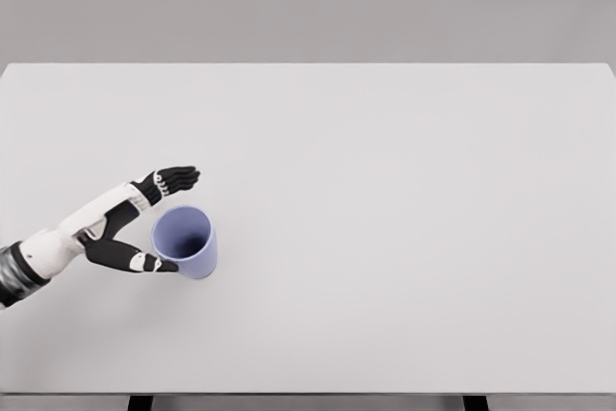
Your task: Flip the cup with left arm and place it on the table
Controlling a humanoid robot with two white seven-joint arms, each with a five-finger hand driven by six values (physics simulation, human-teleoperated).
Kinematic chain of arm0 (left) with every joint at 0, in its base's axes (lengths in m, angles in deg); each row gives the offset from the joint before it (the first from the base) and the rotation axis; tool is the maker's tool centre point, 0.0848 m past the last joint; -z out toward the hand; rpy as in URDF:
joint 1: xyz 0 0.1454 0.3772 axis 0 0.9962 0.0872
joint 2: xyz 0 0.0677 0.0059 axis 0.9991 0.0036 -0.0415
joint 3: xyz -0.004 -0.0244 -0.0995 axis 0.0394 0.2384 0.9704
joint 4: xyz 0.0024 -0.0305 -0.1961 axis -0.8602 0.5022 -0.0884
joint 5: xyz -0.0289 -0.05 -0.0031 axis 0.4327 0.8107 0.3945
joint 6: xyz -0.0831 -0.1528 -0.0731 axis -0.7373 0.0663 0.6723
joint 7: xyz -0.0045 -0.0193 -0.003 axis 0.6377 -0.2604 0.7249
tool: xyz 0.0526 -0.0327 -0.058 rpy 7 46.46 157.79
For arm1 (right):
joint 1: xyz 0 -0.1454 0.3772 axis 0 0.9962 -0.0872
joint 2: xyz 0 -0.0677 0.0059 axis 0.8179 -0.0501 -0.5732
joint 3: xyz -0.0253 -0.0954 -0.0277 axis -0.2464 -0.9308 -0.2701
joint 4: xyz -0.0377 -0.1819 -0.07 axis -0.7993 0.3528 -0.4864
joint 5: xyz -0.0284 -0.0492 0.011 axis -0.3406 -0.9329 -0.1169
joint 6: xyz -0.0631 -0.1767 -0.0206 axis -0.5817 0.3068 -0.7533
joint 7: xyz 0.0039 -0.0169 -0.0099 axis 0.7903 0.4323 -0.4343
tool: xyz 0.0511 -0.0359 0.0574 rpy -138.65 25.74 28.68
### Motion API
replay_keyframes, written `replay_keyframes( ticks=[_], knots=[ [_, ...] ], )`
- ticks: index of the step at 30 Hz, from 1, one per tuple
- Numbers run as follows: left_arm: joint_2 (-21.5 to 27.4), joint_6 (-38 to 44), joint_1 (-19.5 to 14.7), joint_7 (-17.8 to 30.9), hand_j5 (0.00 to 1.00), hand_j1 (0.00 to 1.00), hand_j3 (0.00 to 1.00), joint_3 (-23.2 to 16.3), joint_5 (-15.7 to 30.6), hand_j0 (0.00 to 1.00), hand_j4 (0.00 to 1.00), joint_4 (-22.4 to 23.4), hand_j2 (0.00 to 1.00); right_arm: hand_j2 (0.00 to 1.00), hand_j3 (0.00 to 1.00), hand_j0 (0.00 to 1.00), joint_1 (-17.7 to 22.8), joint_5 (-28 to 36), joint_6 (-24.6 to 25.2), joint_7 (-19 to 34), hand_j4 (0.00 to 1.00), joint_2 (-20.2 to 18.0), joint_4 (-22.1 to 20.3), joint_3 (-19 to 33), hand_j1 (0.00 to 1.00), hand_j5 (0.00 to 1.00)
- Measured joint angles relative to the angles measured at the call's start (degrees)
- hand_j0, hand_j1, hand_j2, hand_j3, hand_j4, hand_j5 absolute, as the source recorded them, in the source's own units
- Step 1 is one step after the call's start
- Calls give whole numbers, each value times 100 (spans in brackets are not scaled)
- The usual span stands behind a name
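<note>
A lavender-blue cup (186, 242) stands upright on the white table (404, 199), left of the middle, with its mouth facing up. My left hand (187, 220) reaches in from the lower left and straddles the cup. Its black fingers (179, 178) stretch out straight beyond the far side of the rim, with a clear gap to it. The thumb (154, 262) lies along the cup's near left side, at or very near the wall. The hand is open and does not close on the cup. The right arm is out of view.
The table's far edge runs across the top of the view and its front edge along the bottom, with two dark legs (141, 402) showing below it. A plain grey wall stands behind.
</note>
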Motion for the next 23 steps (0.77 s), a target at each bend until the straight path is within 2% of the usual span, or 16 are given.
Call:
replay_keyframes(
  ticks=[6,10,13,14,15,18,23],
  knots=[
    [268,-121,114,-7,100,100,100,7,-2,100,100,0,100,100,100,100,0,0,0,0,100,0,0,0,100,100],
    [836,-144,18,-15,100,100,100,20,42,100,100,-47,100,100,100,100,0,0,0,0,100,0,0,0,100,100],
    [1150,-149,9,-16,100,100,100,304,60,100,100,-51,100,100,100,100,0,-1,0,0,100,0,0,0,100,100],
    [1196,-153,-146,-11,100,100,100,387,47,100,100,-58,100,100,100,100,0,-1,0,0,100,0,-1,0,100,100],
    [1221,-149,-361,-6,100,100,100,444,61,100,100,-65,100,100,100,100,0,1,0,0,100,0,-1,0,100,100],
    [1235,-150,-536,40,100,100,100,512,40,100,100,-148,100,100,100,100,0,-1,0,-1,100,0,0,0,100,100],
    [1019,-154,-554,92,100,100,100,524,13,100,100,-440,100,100,100,100,0,0,0,0,100,0,0,0,100,100]
  ],
)
